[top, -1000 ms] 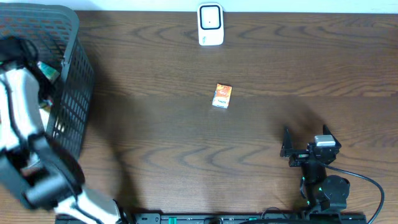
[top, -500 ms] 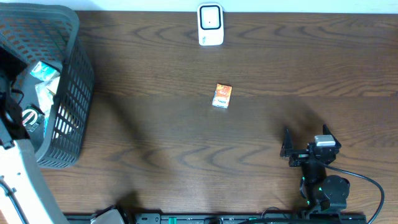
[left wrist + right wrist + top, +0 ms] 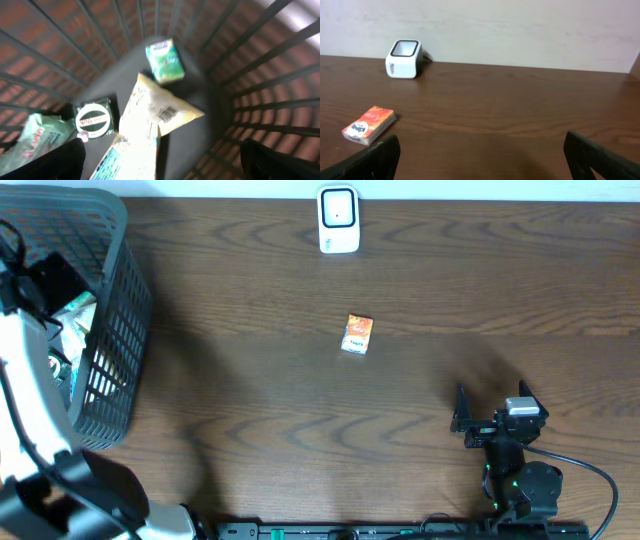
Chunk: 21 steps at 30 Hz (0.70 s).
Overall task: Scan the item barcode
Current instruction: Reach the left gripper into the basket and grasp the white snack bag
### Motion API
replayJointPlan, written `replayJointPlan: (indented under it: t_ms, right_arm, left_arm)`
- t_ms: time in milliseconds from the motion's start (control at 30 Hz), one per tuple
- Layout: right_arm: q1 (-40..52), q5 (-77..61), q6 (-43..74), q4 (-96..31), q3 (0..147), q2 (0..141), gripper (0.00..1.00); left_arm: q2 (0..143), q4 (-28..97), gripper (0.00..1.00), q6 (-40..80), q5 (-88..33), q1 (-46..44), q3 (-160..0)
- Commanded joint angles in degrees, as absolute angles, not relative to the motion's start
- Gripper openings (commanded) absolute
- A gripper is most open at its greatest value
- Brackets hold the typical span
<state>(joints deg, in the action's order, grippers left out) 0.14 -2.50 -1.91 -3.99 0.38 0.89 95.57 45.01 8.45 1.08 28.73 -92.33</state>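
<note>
The white barcode scanner [image 3: 338, 220] stands at the table's far edge, also seen as scanner [image 3: 403, 59]. A small orange packet [image 3: 357, 334] lies flat on the table in front of it, shown as packet [image 3: 369, 124] at the left of the right wrist view. My left gripper [image 3: 160, 167] hangs open inside the dark mesh basket [image 3: 110, 330], above a cream pouch [image 3: 155, 112] with a printed barcode [image 3: 164, 114]; nothing is held. My right gripper [image 3: 482, 165] rests open and empty near the table's front right [image 3: 490, 415].
The basket also holds a green carton [image 3: 163, 61], a square dark green pack with a round white label, a pale green packet [image 3: 37, 137] and a blue-and-white packet [image 3: 125, 160]. The basket's wall [image 3: 270, 90] rises close on the right. My left arm [image 3: 30, 380] leans over the basket.
My left arm has shifted about over the basket and its jaws have gone from shut to open. The right arm, scanner and orange packet have stayed put.
</note>
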Motion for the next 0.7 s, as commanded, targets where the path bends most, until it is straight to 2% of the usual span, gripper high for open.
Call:
replayJointPlan:
  t_ms: [0,367,433,567,633,667]
  right_arm:
    - [0.43,-2.04,-1.32,-4.19,0.32,0.64,0.99]
    - [0.43,-2.04,-1.32,-4.19,0.32,0.64,0.99]
    - [0.43,-2.04,-1.32,-4.19,0.32,0.64,0.99]
    - [0.43,-2.04,-1.32,-4.19,0.32,0.64,0.99]
    - [0.43,-2.04,-1.32,-4.19,0.32,0.64,0.99]
    - [0.43,-2.04,-1.32,-4.19,0.32,0.64,0.99]
  left_arm:
    - [101.06,46.06,0.98,6.63,1.98,28.97,-92.07]
    - [115.87,48.75,0.98,6.61,1.96,28.97,-92.05]
    - [117.67,49.36,0.76,6.61,1.98,28.97,-92.05]
    - [118.48,50.52,0.58,6.61,1.98,28.97,-92.05]
    - [118.39,51.09,0.19,6.63,1.98,28.97,-92.07]
    - [118.15,51.90,0.07,6.63,1.98,28.97,-92.09]
